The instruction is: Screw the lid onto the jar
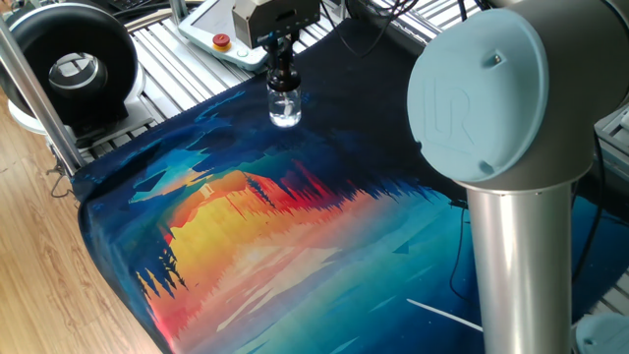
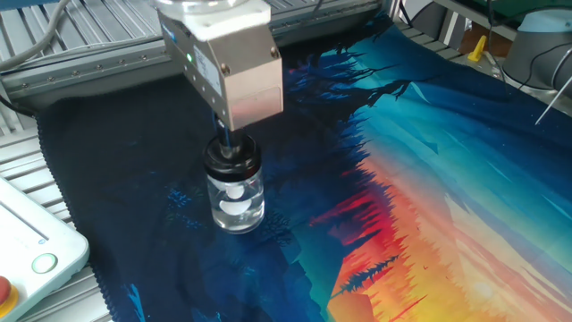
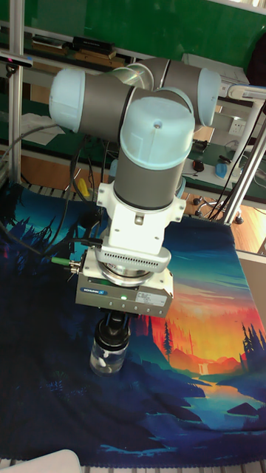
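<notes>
1. At the left of the scene a large black ring-shaped device (image 1: pixel 74 69) and a pendant with a red button (image 1: pixel 222 41) lay beyond the tabletop's far-left edge, well apart from the work.
2. The jar (image 2: pixel 237 199) stood upright on the dark part of the printed cloth (image 1: pixel 295 226) near the tabletop's far-left corner, its long axis vertical, with something white showing through the glass.
3. The lid (image 2: pixel 231 159) sat on the jar's neck, directly above it and on the same vertical axis. Whether its thread had fully caught could not be told.
4. The gripper (image 2: pixel 231 150) hung straight down over the lid, so the task's things lay directly beneath the jaws, in line with the wrist's axis of rotation. The jaws appeared closed narrowly around the lid's rounded top, and the fingers showed below the gripper's body, reaching the lid's top.
5. As a judgement, the coming turn depended on that shared vertical axis: any tilt of the jar on the soft cloth could cross the thread.
6. To the right the cloth ran bare toward the tabletop's near and right edges, leaving open room around the jar. The arm's own base column (image 1: pixel 516 246) stood well apart on the right.
</notes>
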Controlling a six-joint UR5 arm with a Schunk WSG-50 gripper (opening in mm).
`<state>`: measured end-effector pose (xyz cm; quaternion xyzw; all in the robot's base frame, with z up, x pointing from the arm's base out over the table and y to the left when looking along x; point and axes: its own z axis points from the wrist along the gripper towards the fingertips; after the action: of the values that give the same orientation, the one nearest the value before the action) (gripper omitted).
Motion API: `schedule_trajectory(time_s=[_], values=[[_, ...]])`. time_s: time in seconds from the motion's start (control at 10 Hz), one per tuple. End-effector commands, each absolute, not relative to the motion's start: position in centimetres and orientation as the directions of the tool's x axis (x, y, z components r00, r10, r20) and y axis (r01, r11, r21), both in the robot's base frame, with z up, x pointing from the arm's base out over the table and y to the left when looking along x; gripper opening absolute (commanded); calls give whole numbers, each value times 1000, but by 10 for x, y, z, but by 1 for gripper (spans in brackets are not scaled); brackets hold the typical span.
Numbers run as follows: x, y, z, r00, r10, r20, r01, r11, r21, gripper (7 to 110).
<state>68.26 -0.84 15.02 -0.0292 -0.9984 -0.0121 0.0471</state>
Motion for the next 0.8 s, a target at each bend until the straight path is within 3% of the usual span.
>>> schedule_trajectory(time_s=[0.0, 0.7], values=[[683, -8, 154, -994, 47, 101, 50, 998, 36, 7], [698, -14, 129, -996, 37, 76, 38, 999, 18, 7]])
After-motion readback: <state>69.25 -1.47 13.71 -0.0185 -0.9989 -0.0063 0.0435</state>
